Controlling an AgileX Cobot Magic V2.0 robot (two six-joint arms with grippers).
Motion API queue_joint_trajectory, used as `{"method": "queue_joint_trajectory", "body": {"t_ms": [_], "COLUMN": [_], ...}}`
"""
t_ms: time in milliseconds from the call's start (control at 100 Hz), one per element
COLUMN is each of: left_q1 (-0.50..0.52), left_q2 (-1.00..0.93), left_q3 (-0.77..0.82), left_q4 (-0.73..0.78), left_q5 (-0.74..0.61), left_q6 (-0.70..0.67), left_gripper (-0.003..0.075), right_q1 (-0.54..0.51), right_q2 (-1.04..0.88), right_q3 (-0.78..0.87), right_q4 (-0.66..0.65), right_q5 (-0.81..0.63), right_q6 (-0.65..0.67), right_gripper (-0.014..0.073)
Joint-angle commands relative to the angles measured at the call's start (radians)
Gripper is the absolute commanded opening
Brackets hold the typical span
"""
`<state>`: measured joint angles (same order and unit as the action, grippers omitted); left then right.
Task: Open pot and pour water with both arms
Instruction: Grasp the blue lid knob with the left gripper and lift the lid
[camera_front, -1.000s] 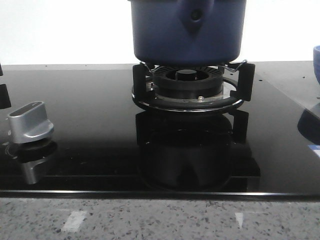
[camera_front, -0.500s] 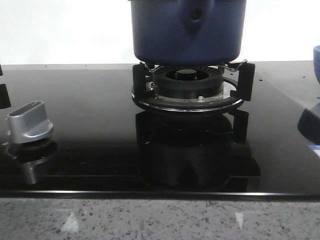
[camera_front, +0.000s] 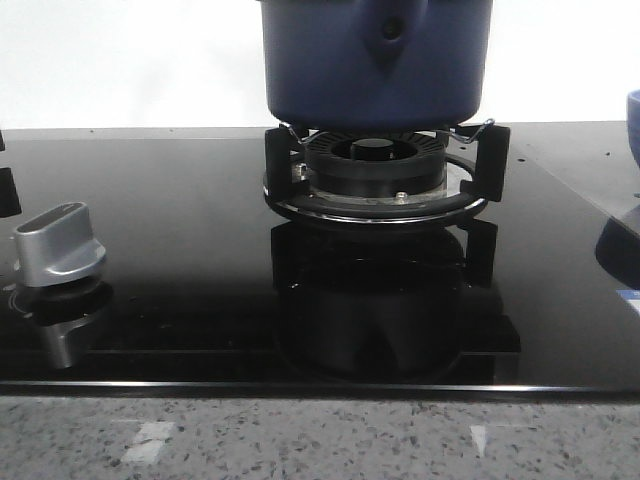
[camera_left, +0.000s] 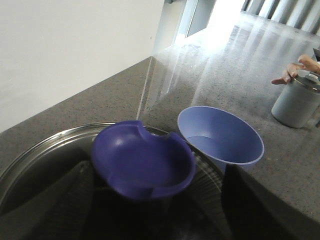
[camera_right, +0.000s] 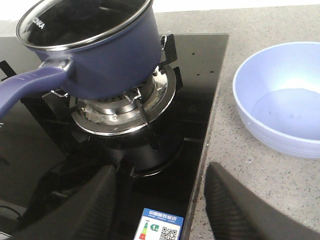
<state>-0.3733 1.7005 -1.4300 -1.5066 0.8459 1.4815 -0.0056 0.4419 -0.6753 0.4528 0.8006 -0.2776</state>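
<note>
Lid (camera_left: 75, 165) appears on the pot: left wrist view shows its glass and blue knob (camera_left: 142, 160) between the left gripper (camera_left: 155, 210) fingers, so left seems open around the knob, not clamped.

Pot (camera_front: 375, 60) sits on the burner (camera_front: 375, 175) mid-hob, covered by its lid in the right wrist view, glass too dark to confirm water.

Right gripper (camera_right: 160, 200) jaws wide, empty, near the handle (camera_right: 25, 87), not touching.

Bowl (camera_right: 285, 97) right of the hob (camera_front: 150, 250) on the counter, looks empty.

Left to do, I'd say: grip knob, lift lid off, grab handle, pour.
</note>
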Motion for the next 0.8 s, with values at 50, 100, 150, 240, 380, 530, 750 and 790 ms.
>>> {"method": "queue_joint_trajectory", "body": {"t_ms": [50, 100, 150, 240, 380, 530, 750, 790], "left_q1": [-0.037, -0.044, -0.049, -0.060, -0.069, -0.069, -0.069, -0.069], "left_q2": [-0.020, -0.014, -0.004, 0.003, 0.005, 0.014, 0.020, 0.020], "left_q3": [-0.047, -0.047, -0.047, -0.047, -0.047, -0.047, -0.047, -0.047], "left_q4": [-0.064, -0.063, -0.063, -0.063, -0.063, -0.073, -0.130, -0.137], "left_q5": [-0.059, -0.068, -0.068, -0.074, -0.090, -0.104, -0.104, -0.104], "left_q6": [0.063, 0.090, 0.103, 0.115, 0.142, 0.142, 0.142, 0.142], "left_gripper": [0.0475, 0.0475, 0.0475, 0.0475, 0.0475, 0.0473, 0.0461, 0.0444], "right_q1": [-0.009, -0.009, -0.009, -0.009, -0.009, -0.009, -0.009, -0.009], "right_q2": [0.014, 0.014, 0.014, 0.014, 0.014, 0.014, 0.014, 0.014], "right_q3": [-0.034, -0.034, -0.034, -0.034, -0.034, -0.034, -0.034, -0.034], "right_q4": [0.014, 0.014, 0.014, 0.014, 0.014, 0.014, 0.014, 0.014], "right_q5": [-0.060, -0.059, -0.056, -0.053, -0.053, -0.053, -0.053, -0.053], "right_q6": [-0.008, -0.008, -0.008, -0.008, -0.008, -0.008, -0.008, -0.008], "right_gripper": [0.0362, 0.0362, 0.0362, 0.0362, 0.0362, 0.0362, 0.0362, 0.0362]}}
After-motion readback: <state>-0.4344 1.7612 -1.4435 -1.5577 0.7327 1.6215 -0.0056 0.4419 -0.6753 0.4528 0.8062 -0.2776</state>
